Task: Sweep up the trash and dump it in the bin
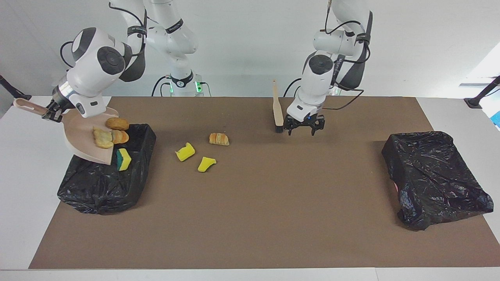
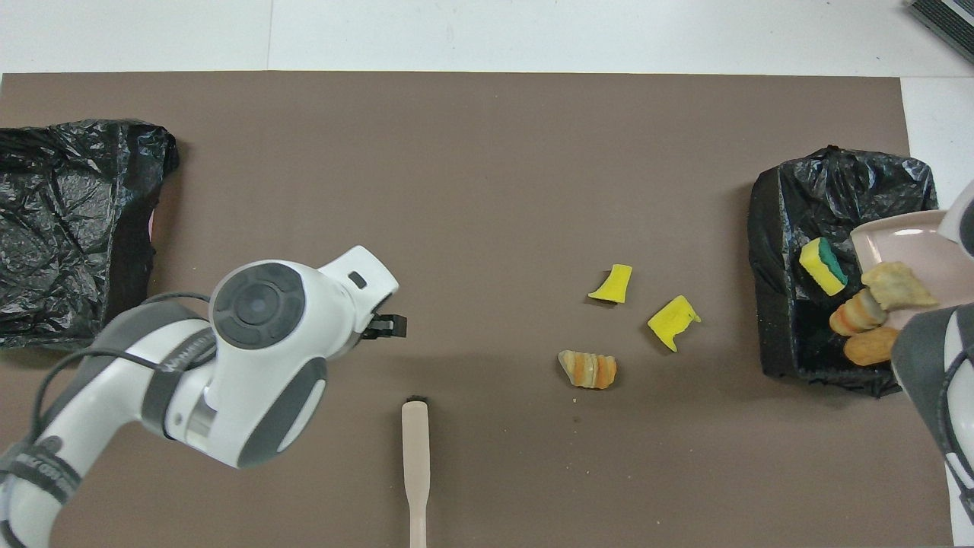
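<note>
My right gripper (image 1: 50, 114) is shut on the handle of the beige dustpan (image 1: 78, 136), which tilts steeply over the black-bagged bin (image 1: 97, 183). Several pieces of trash slide off its lip: a green-sided sponge (image 1: 124, 159), a croissant (image 1: 121, 136) and a brown roll (image 1: 117, 123). From overhead the sponge (image 2: 822, 265) hangs over the bin (image 2: 784, 228). On the mat lie two yellow sponge chunks (image 1: 185, 152) (image 1: 206, 164) and a croissant (image 1: 219, 139). The brush (image 1: 278, 109) stands on its bristles, unheld. My left gripper (image 1: 304, 127) is open beside it, low over the mat.
A second black-bagged box (image 1: 433, 175) sits at the left arm's end of the brown mat (image 1: 250, 218). In the overhead view the left arm's wrist (image 2: 259, 358) covers part of the mat near the brush (image 2: 415, 457).
</note>
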Controlling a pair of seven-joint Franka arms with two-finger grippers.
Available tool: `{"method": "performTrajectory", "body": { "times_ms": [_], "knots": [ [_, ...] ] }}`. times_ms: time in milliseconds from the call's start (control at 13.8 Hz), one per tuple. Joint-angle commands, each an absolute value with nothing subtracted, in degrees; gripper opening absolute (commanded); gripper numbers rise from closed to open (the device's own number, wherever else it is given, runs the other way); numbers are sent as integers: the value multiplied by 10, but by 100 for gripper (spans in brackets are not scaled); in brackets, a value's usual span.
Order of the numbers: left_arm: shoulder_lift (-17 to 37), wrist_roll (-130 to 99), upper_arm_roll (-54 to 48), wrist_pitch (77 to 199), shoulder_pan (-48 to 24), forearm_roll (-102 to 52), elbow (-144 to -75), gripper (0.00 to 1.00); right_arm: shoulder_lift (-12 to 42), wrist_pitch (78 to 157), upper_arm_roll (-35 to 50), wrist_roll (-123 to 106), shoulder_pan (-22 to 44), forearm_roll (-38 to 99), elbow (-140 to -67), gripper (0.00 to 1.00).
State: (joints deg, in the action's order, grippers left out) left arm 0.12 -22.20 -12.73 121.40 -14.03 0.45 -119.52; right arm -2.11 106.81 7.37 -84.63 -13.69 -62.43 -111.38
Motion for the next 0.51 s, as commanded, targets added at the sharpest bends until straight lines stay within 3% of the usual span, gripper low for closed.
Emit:
{"method": "performTrajectory", "body": {
  "times_ms": [0, 291, 436],
  "knots": [
    [0, -146, -134, 1104, -79, 14, -1085, 100, -38, 1071, 74, -836, -129, -692, -1130, 0],
    [2, -45, -133, 968, -4, 14, -941, 100, -33, 1071, 76, -845, -127, -701, -1109, 0],
    [2, -19, -129, 927, 27, 14, -890, 100, -31, 1071, 76, -867, -129, -606, -1091, 0]
  ]
}}
